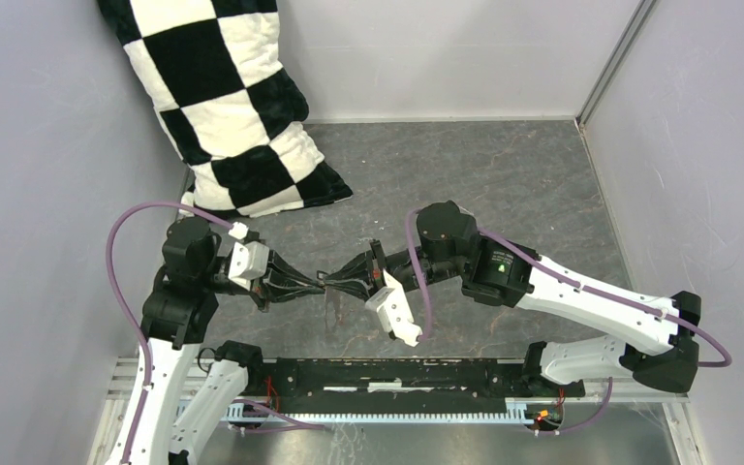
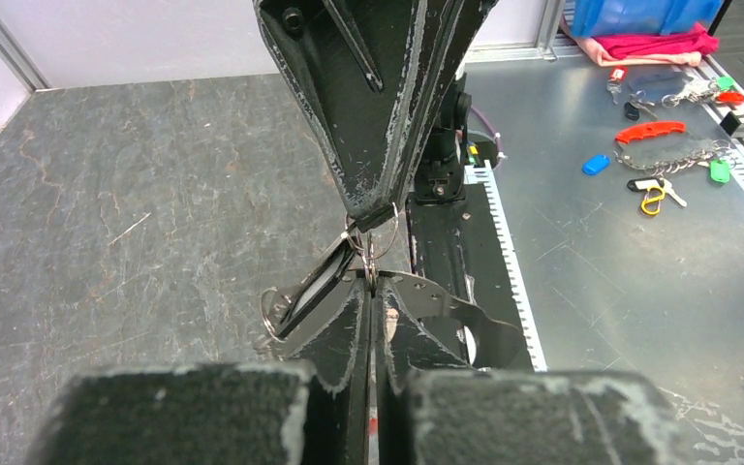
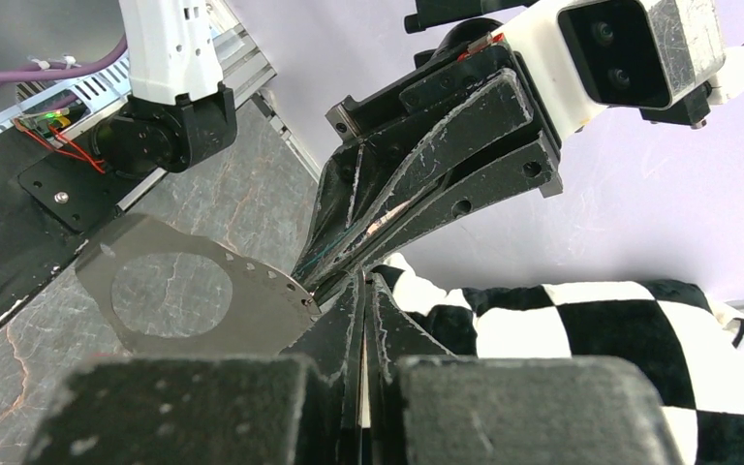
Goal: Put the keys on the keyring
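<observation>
Grey stone-patterned surface point(image 1: 504, 174) is enclosed by pale walls, and a black-and-white checked pillow point(image 1: 223, 107) is propped in the far left corner. Beside the surface, a metal shelf point(image 2: 630, 281) is strewn with spare keys and coloured tags point(image 2: 654, 184), with a pink cloth point(image 2: 654, 44) at its far end. These lie well apart from the work.

Both arms are brought together over the middle of the surface, tip to tip. A flat grey plate point(image 3: 170, 291) with a large oval opening hangs just beside the meeting point and hides part of the surface beneath it.

The keyring point(image 2: 369, 260) is held off the surface between the two tips. It is seen nearly edge-on as thin wire, its long axis running from one tip to the other. The right end effector point(image 2: 373, 208) is closed, with the wire emerging at both sides of its tip. The left end effector point(image 2: 373, 291) is closed to a narrow slit. The wire reaches its tips, but whether it is pinched there cannot be told.

Of the keys, one dark tag point(image 2: 315, 289) is seen hanging from the wire just left of the left tips. It is tilted, its long axis slanting down and left, with a small ring point(image 2: 271, 308) at its lower end.
</observation>
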Motion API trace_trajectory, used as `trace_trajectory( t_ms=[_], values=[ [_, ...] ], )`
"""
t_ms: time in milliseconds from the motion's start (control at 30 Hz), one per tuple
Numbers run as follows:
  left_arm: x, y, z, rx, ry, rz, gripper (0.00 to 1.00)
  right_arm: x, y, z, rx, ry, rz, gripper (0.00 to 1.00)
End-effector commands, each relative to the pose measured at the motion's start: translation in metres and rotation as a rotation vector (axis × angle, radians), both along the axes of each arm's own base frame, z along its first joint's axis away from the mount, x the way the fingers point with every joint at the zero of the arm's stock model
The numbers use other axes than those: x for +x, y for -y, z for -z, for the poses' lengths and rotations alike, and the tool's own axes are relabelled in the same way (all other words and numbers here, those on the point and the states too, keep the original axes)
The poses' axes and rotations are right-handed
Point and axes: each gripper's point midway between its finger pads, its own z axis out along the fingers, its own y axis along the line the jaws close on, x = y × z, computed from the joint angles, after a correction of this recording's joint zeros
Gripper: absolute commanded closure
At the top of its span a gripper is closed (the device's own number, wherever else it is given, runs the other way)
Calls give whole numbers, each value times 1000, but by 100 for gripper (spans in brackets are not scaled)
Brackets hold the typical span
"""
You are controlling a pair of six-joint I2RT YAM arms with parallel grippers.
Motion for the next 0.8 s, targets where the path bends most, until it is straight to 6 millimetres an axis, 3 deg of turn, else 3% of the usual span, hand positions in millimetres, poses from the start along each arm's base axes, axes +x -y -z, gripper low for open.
trace_trajectory(
  t_ms=[0,300,767],
  values=[
    [-12,0,-13,-19,85,51,98,-3,2,-14,32,12,-7,100],
    [-20,0,-15,-32,79,99,98,-1,0,-12,4,17,-5,100],
    [-12,-1,-19,-16,97,43,98,3,8,-14,13,3,42,100]
  ],
)
